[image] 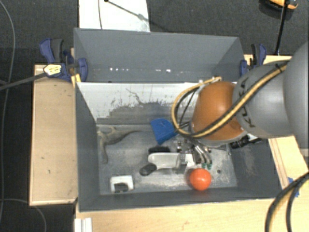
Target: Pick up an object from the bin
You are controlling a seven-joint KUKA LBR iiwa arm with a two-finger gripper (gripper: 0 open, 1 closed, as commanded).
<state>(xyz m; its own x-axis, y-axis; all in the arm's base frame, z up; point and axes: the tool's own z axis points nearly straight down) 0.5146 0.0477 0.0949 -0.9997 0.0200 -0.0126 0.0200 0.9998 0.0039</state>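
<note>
My gripper (187,157) is low in the bin's front right part, under the arm's orange cover. Right at its left lies a white and grey elongated thing (161,159) with a black rounded end (147,169); the gripper's tip is at or over its right end. An orange ball (199,179) rests just in front of the gripper, near the bin's front wall. A blue block (162,129) lies just behind and to the left of the gripper, partly hidden by the cables.
A small white box (121,182) sits at the front left corner. A pale bent strip (109,137) lies along the left side of the floor. The arm and its cover hide the right part of the bin.
</note>
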